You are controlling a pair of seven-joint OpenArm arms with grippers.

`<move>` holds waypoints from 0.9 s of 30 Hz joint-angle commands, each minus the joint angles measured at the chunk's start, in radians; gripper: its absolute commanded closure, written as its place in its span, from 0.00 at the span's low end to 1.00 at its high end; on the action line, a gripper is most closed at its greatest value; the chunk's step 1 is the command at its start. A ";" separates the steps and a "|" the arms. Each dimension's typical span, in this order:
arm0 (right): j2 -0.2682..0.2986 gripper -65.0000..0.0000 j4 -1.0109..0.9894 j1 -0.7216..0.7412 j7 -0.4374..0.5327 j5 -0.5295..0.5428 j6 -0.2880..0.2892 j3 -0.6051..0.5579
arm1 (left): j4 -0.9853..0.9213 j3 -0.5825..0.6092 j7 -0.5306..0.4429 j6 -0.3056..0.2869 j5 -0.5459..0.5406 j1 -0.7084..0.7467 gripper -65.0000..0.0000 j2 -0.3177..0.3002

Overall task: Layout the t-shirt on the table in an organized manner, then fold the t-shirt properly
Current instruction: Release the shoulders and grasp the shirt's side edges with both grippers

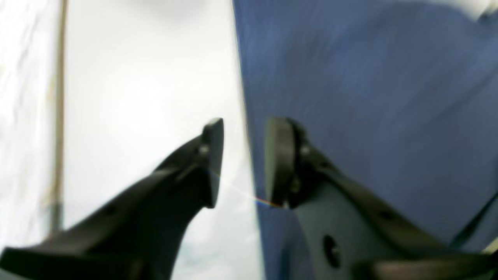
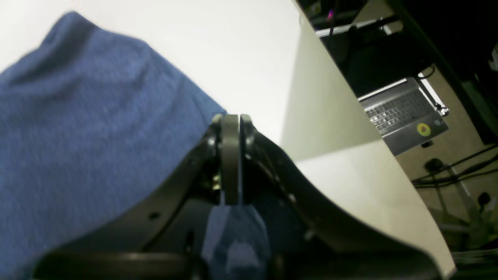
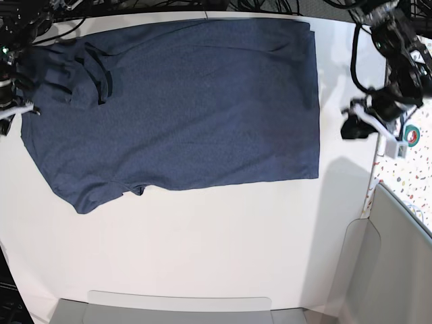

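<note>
Fabric of a dark heathered navy blue covers most of the far half of the white bench: the t-shirt lies spread out flat, its straight hem edge toward the side where the left tool hangs, its collar and sleeve end bunched in soft folds at the opposite side by the right tool. One short sleeve juts out toward the near edge as a blunt corner. No lettering, brand or label can be read on the upturned side; the cloth shows only its fine heather grain. From the left wrist view the left tool has its two black fingers spread with a clear gap, straddling the shirt's straight edge, with nothing between them. From the right wrist view the right tool is pressed together, holding nothing, well above the shirt. A grey laptop with a yellow sticker sits on the floor beyond the bench edge.
</note>
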 commanded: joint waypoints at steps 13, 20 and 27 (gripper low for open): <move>0.014 0.87 -0.151 0.151 0.025 0.012 -0.006 -0.060 | -0.877 -0.035 -0.038 -0.002 -0.158 -0.361 0.67 -0.080; 0.014 0.87 -0.151 0.168 0.025 0.012 -0.004 -0.060 | -0.916 0.121 -0.173 -0.002 -0.156 -0.383 0.67 -0.129; 0.014 0.87 -0.149 0.168 0.025 0.012 -0.004 -0.060 | -0.956 0.250 -0.259 -0.002 -0.156 -0.384 0.67 -0.128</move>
